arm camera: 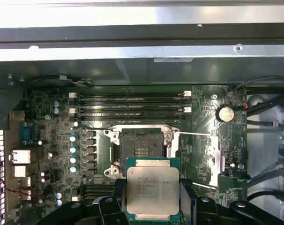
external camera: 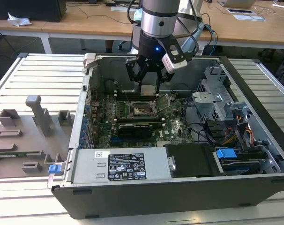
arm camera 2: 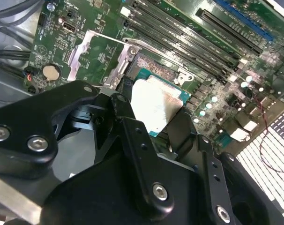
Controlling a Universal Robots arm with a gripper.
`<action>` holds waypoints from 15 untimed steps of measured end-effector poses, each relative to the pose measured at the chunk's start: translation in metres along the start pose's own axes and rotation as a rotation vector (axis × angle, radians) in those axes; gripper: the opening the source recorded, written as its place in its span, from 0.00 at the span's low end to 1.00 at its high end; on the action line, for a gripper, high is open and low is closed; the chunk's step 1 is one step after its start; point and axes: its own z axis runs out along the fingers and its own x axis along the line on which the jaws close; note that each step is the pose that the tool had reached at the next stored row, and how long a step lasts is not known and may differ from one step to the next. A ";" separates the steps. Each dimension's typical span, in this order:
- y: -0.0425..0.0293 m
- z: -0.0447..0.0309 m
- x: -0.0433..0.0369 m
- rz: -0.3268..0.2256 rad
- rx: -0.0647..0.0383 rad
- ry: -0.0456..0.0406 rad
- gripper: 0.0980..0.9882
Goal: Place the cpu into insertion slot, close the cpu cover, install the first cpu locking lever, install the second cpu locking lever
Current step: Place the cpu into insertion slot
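The end effector (arm camera: 153, 202) grips the cpu (arm camera: 152, 187) by its edges, above the bare insertion slot (arm camera: 141, 146); the cpu cover (arm camera 2: 75, 55) lies flipped open.

You are not getting any print you can actually read. The cpu (arm camera: 152, 190), being gripped between the fingers (arm camera: 187, 194) in the first wrist view, is carrying several lines of faint engraved characters across its metal face, all too fine to make out. Well beyond the fingers, a narrow sticker (arm camera: 174, 60) on the case wall is showing only a grey smear of type. In the exterior view, well apart from the fingers, the power supply (external camera: 85, 168) is wearing a white label (external camera: 128, 167) with a black panel of tiny marks and symbols, and a small white tag (external camera: 101, 154) is sitting just beside it. Neither is giving you legible words.
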 end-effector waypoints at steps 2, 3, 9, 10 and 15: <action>0.0004 0.0041 -0.0018 0.000 0.002 0.0002 0.50; 0.0007 0.0056 -0.0026 0.000 0.003 0.0003 0.50; 0.0028 0.0171 -0.0037 0.000 0.006 0.0004 0.50; 0.0034 0.0185 -0.0037 0.000 0.006 0.0005 0.50; 0.0076 0.0282 -0.0039 -0.001 0.006 0.0004 0.50</action>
